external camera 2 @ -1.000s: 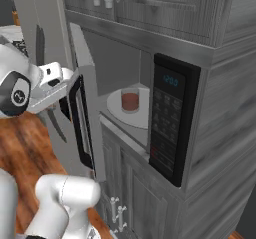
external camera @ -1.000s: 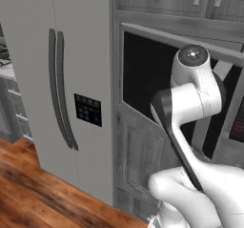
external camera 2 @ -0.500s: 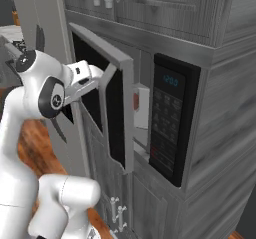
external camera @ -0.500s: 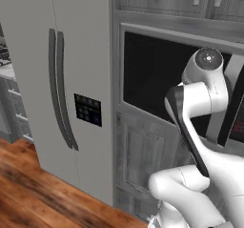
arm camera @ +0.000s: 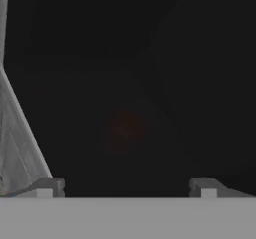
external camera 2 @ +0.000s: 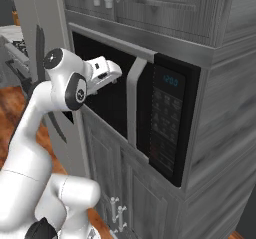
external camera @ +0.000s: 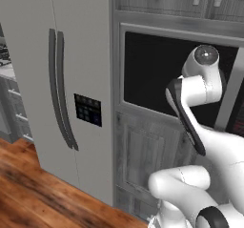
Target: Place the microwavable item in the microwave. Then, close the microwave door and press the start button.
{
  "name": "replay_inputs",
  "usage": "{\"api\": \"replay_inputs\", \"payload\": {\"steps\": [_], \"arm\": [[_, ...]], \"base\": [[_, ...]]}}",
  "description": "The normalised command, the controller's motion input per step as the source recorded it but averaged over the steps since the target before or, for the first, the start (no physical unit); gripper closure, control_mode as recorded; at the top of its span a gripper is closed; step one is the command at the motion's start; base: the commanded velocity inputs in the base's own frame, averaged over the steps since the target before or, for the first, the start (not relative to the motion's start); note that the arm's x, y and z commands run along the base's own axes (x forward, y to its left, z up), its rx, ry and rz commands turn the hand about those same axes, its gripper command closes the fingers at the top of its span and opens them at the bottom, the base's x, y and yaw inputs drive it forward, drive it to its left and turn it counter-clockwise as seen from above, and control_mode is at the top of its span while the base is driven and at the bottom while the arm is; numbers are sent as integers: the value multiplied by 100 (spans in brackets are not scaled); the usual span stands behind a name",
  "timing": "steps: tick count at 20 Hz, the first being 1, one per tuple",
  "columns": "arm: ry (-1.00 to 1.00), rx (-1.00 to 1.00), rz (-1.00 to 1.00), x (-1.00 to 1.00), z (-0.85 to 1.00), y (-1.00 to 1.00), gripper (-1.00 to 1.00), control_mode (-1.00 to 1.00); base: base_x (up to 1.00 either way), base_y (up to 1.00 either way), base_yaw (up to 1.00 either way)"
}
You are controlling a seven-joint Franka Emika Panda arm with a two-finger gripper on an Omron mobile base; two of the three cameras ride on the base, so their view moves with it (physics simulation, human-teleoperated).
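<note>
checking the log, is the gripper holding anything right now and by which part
Nothing is held. The gripper is open, its fingertips wide apart with bare space between them, facing the black glass of the microwave door.

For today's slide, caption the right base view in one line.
Open gripper against the closed microwave door, beside its handle and control strip.

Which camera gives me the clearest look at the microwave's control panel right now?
The right base view: the control panel faces it, display and buttons visible beside the door handle. The left base view catches just a dark sliver at its right edge. The hand view looks into the dark door glass.
</note>
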Motion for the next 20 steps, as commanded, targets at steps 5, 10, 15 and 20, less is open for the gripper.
{"api": "replay_inputs", "payload": {"steps": [5, 10, 15, 20], "arm": [[0, 4, 1, 55, -19, -46, -100, -100], [0, 3, 7, 3, -24, -28, -100, -100], [-4, 1, 18, -95, 26, -1, -100, -100], [0, 0, 29, -100, 49, -1, -100, -100]], "base": [[0, 0, 0], [0, 0, 0], [0, 0, 0], [0, 0, 0]]}}
